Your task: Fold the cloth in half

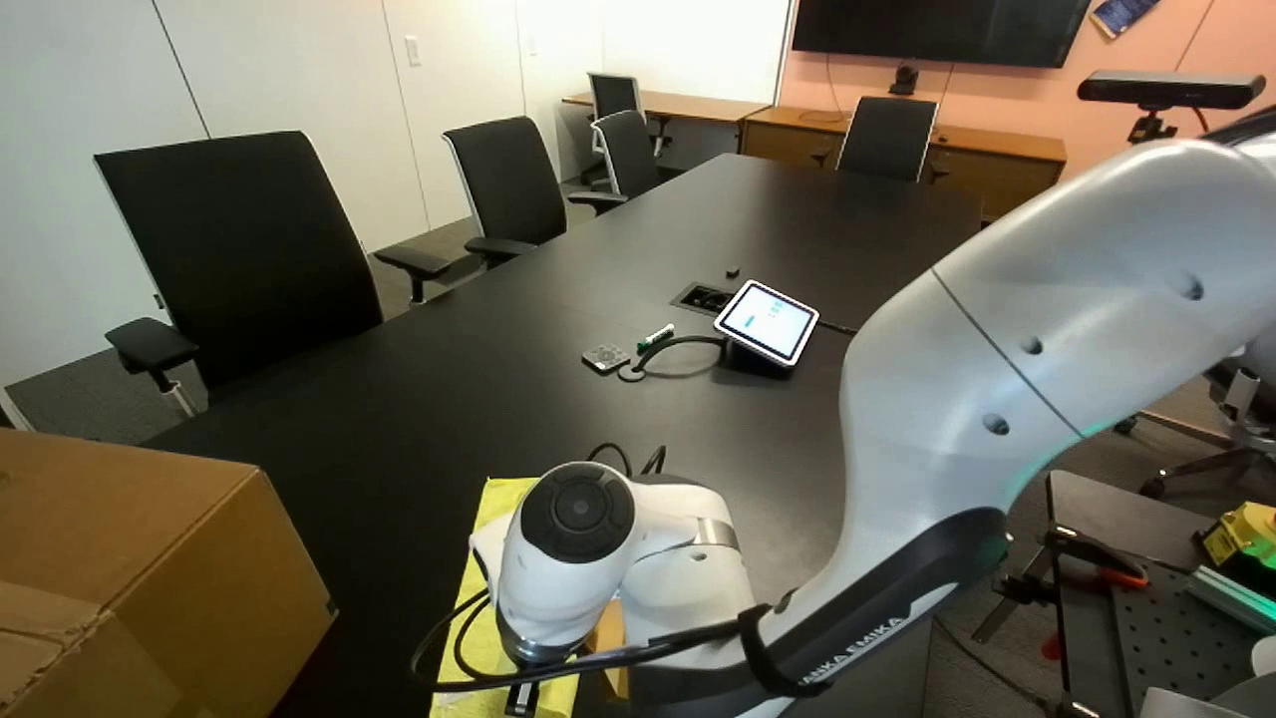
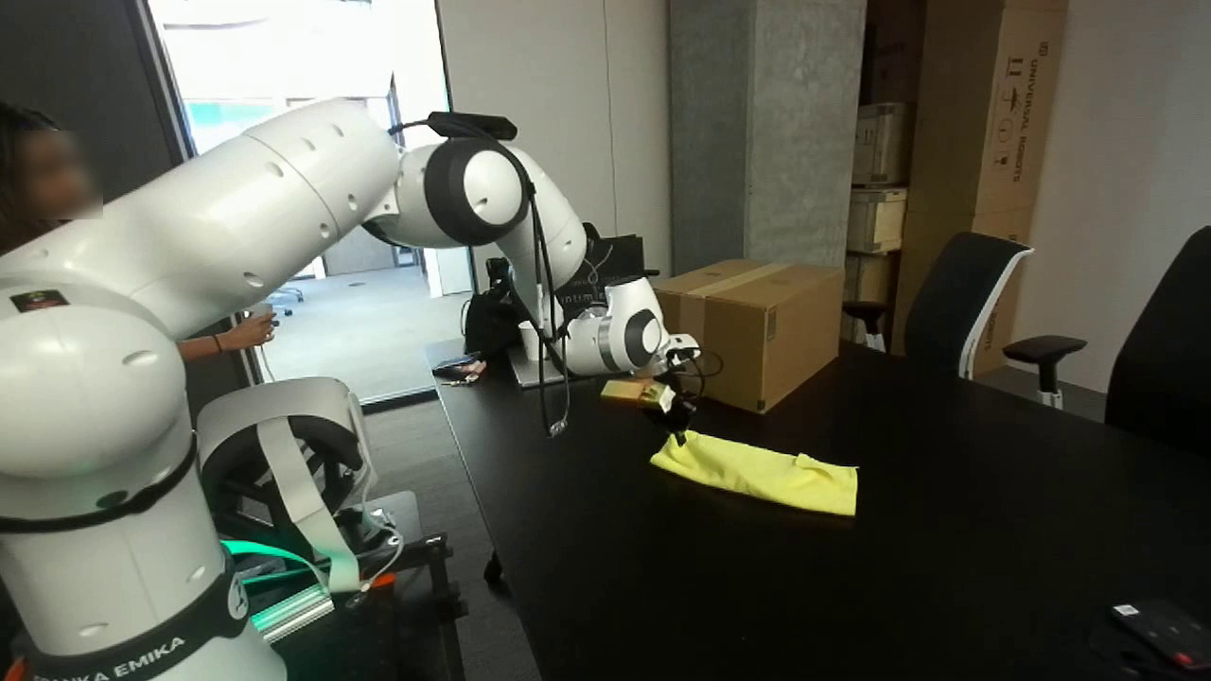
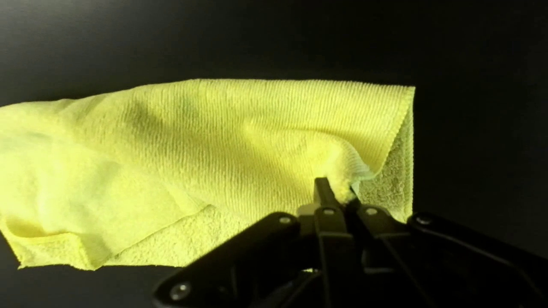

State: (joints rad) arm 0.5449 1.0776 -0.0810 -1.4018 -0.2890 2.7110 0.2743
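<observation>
The long black bench [image 2: 899, 586] carries the work, and the white Panda arm [image 2: 255, 208] reaches above it. A brown cardboard box [image 2: 757, 331] stands on it too. The yellow microfibre cloth [image 3: 205, 141] lies on the bench near this box, apart from it, already doubled into a strip.

For me, the step in hand is to lay the upper layer [image 3: 317, 107] evenly upon the lower layer [image 3: 387, 188]. To do it well, I would bring the held part towards the loose long side, and also a little outwards, to the short end at the right of the wrist view, because there the lower layer shows as a bare wedge. The pull should be low and slow; a strong one could drag the whole strip.

About its direction: the long axis goes across the wrist view, from left to right, with part of the left end cut off by the border. The folded edge is at the top, the loose edges at the bottom. In an exterior view the strip [image 2: 757, 473] slants from the claw [image 3: 338, 190] down to the right.

This claw pinches a puckered bit of the upper layer near the right end, fabric between its fingertips [image 3: 322, 188]. How high it is lifted, I cannot tell. When the layers meet, it should spread gently and rise straight.

The smallest matter is the turned-back corner [image 3: 53, 250], at lower left; probably it will need flattening.
</observation>
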